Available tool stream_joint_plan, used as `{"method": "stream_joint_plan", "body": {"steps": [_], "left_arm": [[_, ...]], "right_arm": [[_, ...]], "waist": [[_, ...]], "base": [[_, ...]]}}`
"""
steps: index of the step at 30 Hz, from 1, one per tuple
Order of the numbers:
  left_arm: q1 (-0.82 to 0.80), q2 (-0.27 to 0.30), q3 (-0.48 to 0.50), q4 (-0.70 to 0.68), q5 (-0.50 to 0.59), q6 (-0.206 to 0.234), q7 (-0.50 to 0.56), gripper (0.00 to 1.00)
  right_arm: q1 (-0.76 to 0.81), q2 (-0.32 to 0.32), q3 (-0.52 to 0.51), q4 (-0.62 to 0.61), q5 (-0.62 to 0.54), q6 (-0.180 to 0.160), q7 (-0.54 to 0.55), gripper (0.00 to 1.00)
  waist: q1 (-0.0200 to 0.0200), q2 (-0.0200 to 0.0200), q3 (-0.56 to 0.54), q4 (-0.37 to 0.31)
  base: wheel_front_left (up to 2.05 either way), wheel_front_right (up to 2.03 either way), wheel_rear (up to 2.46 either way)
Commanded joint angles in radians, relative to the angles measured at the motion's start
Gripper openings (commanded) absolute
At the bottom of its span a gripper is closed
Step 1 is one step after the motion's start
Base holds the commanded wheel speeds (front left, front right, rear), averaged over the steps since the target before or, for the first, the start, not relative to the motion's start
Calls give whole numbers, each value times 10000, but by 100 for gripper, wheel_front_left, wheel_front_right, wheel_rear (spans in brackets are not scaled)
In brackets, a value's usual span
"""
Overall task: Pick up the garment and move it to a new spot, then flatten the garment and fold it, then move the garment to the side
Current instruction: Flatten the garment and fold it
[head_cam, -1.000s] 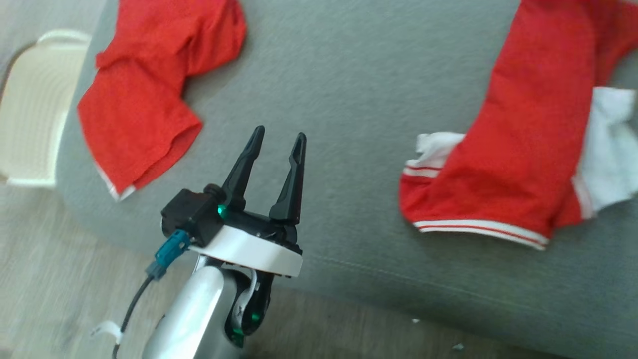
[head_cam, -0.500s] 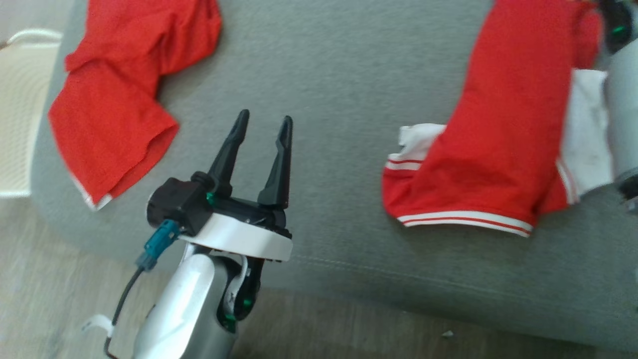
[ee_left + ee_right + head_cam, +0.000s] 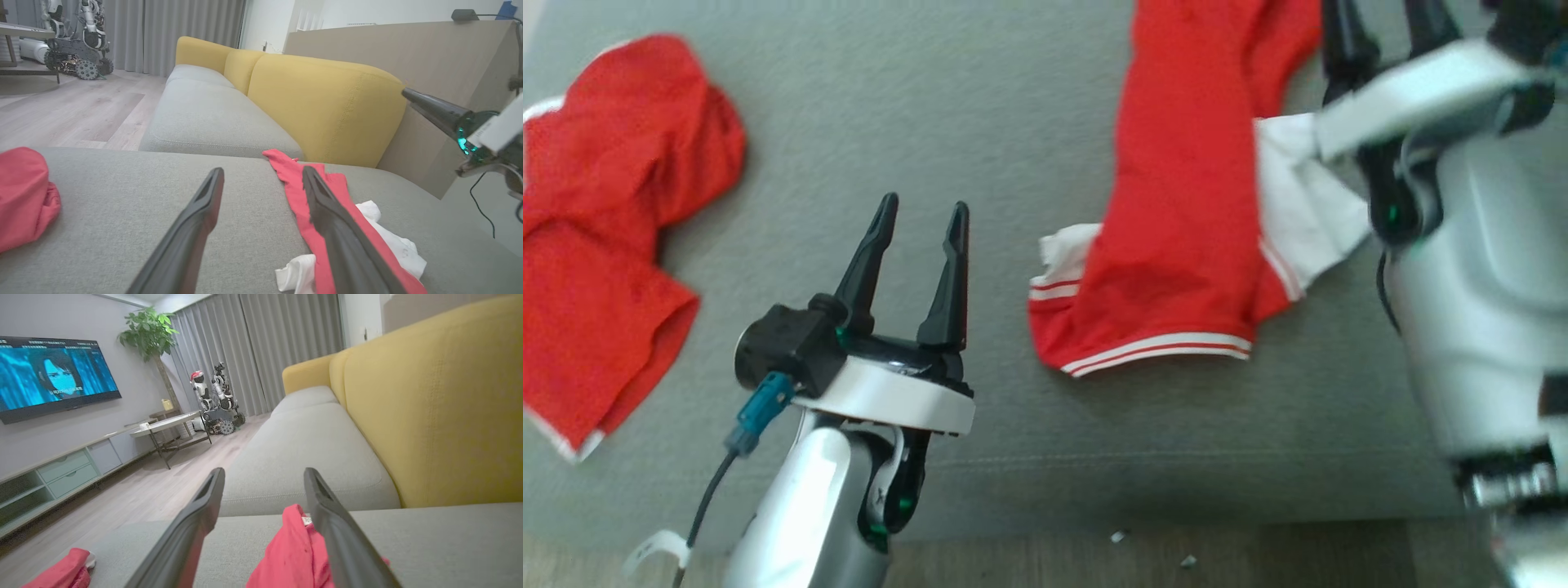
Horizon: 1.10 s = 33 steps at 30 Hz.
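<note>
Garment point(image 3: 294, 547) | on sofa point(image 3: 449, 539) | between spread fingers of right claw point(image 3: 263, 473)

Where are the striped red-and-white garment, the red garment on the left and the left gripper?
striped red-and-white garment point(image 3: 1176, 204), head view, on its red middle panel.
red garment on the left point(image 3: 596, 269), head view, on its crumpled red body.
left gripper point(image 3: 925, 208), head view, midway between its open fingertips.
</note>
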State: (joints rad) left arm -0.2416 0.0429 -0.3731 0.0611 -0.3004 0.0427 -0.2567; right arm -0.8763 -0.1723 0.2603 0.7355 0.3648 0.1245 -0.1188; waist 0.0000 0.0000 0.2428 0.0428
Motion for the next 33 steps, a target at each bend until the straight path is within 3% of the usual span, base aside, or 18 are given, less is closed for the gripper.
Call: {"method": "stream_joint_plan", "body": {"steps": [1,6,15,20,23,26,30,33], "left_arm": [[-115,74,359,-305,78,-35,-51,100],[101,74,457,-295,88,-33,-51,100],[212,74,607,-161,220,-103,-51,100],[25,74,398,190,853,-438,-51,100],[-134,117,-384,1035,1617,-1030,-51,100],[-438,117,-1150,1760,2166,-1348,-51,100],[-917,114,-1922,2549,2793,-1465,-51,100],[-1176,110,-2148,2948,3132,-1306,-51,100]], "right_arm": [[222,34,219,-564,97,62,-107,100],[2315,-127,187,-2608,279,62,-212,100],[5305,239,-330,-5354,-760,62,-339,100],[5831,471,-597,-6097,-1129,62,-156,100],[5962,641,-947,-6339,-1261,62,-121,100],[6056,780,-1220,-6429,-1391,62,-89,100],[6101,948,-1516,-6449,-1447,62,-135,100],[6084,1012,-1614,-6427,-1433,62,-177,100]], "waist": [[0,0,-393,-481],[0,0,-662,-952],[0,0,-648,-1498],[0,0,-474,-1820],[0,0,-387,-2068],[0,0,-281,-2337],[0,0,-109,-2723],[0,0,-29,-2920]], "base": [[0,0,0],[0,0,0],[0,0,0],[0,0,0],[0,0,0],[0,0,0],[0,0,0],[0,0,0]]}}
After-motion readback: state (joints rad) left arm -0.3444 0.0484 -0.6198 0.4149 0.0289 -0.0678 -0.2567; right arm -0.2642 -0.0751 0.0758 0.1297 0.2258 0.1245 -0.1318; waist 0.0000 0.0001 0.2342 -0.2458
